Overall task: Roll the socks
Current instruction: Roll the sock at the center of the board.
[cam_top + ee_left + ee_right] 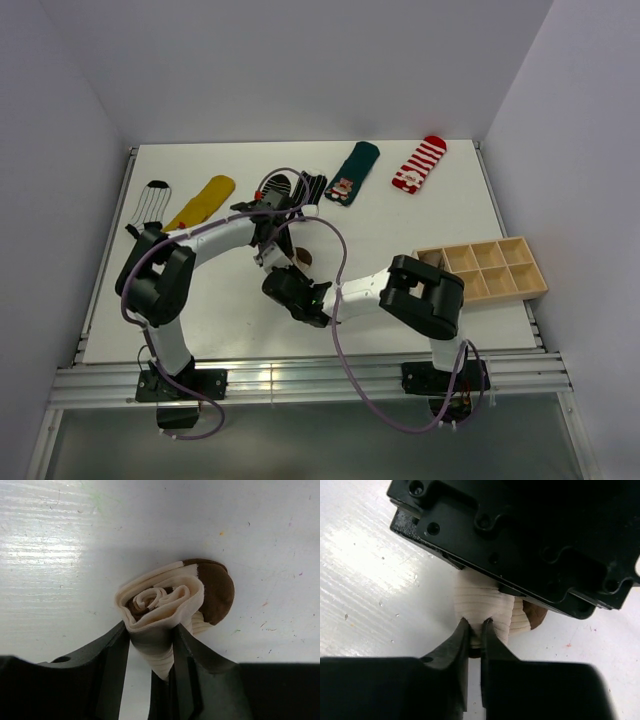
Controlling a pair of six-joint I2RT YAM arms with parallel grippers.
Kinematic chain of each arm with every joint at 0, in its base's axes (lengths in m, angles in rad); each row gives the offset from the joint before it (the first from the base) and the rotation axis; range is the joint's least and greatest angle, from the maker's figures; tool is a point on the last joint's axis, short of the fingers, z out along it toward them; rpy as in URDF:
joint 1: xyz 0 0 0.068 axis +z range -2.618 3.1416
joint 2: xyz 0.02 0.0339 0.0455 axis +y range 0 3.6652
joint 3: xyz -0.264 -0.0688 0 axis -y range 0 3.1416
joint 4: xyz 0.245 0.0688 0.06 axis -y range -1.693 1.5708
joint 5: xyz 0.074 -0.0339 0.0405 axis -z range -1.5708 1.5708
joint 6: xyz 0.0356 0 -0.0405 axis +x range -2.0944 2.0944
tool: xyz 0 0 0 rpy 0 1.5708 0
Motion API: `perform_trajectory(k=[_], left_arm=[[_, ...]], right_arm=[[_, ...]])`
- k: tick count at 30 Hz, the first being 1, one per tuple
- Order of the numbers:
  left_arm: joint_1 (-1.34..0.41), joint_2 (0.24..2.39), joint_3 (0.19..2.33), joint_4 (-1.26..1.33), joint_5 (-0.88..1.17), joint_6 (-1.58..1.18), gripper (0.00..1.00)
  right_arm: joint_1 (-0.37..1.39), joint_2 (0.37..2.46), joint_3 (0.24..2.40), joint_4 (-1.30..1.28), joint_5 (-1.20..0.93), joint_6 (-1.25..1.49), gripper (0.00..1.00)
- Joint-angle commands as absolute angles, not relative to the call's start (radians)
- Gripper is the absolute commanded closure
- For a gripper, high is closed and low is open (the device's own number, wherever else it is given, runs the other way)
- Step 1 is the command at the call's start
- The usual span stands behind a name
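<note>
A rolled cream sock with a brown toe (pixel 165 597) stands on end on the white table, near the middle of it (pixel 304 258). My left gripper (pixel 150 632) is partly open around the roll's lower part, its spiral end facing the left wrist camera. My right gripper (pixel 476 629) is shut on a fold of the roll's ribbed cream fabric (pixel 480 600), from the near side. In the top view the left gripper (pixel 283 248) and the right gripper (pixel 300 274) meet at the roll. Part of the roll is hidden under the left gripper's black body (pixel 520 540).
Flat socks lie along the table's back: black with white lines (pixel 153 201), yellow (pixel 204 199), black-and-white striped (pixel 283 186), green (pixel 353 172), red-and-white striped (pixel 420 163). A wooden compartment tray (pixel 487 268) sits at the right. Walls close in on three sides.
</note>
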State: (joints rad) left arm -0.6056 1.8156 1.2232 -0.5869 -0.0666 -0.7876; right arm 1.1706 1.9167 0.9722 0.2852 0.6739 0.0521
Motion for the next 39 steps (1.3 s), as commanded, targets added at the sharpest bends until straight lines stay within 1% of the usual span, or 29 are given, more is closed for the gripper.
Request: perform_trajectory(k=[1,2,4,5,8,9,11,15,16,19,21,22,23,25,26,31,39], left_arm=[[-0.643,1.784,1.167,-0.600,-0.023,-0.768,0.55],[-0.638,1.772,1.163,-0.580,-0.023,-0.770,0.51],[-0.631,1.729,1.143,-0.557,-0.023,-0.778,0.47],[-0.618,1.714,1.135,-0.539,-0.025,-0.782,0.42],[-0.589,1.637,1.100,-0.505,-0.037,-0.808,0.36],[-0.578,1.615,1.086,-0.473,-0.037,-0.814,0.35],[-0.545,1.539,1.037,-0.431,-0.040,-0.836,0.32],[-0.482,1.407,0.931,-0.335,-0.057,-0.907,0.31],[-0.465,1.357,0.883,-0.292,-0.069,-0.914,0.31],[-0.450,1.264,0.772,-0.197,-0.077,-0.949,0.30],[-0.445,1.200,0.714,-0.132,-0.054,-0.966,0.30],[-0.445,1.180,0.651,-0.097,-0.034,-0.966,0.30],[-0.445,1.163,0.620,-0.015,-0.020,-0.971,0.29],[-0.446,1.122,0.530,0.066,0.024,-0.988,0.29],[-0.446,1.114,0.503,0.127,0.044,-1.002,0.28],[-0.457,1.120,0.396,0.265,0.068,-1.032,0.27],[-0.482,1.298,0.405,0.363,0.103,-1.051,0.30]], right_arm=[[1.114,1.898,0.954,0.287,0.552,0.083,1.00],[1.106,1.881,0.942,0.288,0.505,0.089,1.00],[1.088,1.830,0.911,0.278,0.441,0.121,1.00],[1.062,1.815,0.904,0.272,0.383,0.133,1.00],[1.019,1.755,0.867,0.261,0.295,0.176,1.00],[1.009,1.749,0.865,0.247,0.229,0.182,1.00],[0.980,1.732,0.865,0.233,0.166,0.192,1.00],[0.925,1.718,0.861,0.221,0.014,0.225,1.00],[0.911,1.718,0.862,0.218,-0.070,0.232,1.00],[0.859,1.729,0.882,0.198,-0.200,0.252,1.00],[0.824,1.739,0.893,0.196,-0.276,0.273,1.00],[0.810,1.744,0.896,0.204,-0.313,0.282,1.00],[0.798,1.755,0.897,0.212,-0.393,0.310,1.00],[0.756,1.770,0.902,0.230,-0.470,0.334,1.00],[0.744,1.790,0.913,0.235,-0.535,0.363,1.00],[0.686,1.861,0.937,0.273,-0.699,0.460,1.00],[0.632,1.968,0.969,0.311,-0.834,0.577,1.00]])
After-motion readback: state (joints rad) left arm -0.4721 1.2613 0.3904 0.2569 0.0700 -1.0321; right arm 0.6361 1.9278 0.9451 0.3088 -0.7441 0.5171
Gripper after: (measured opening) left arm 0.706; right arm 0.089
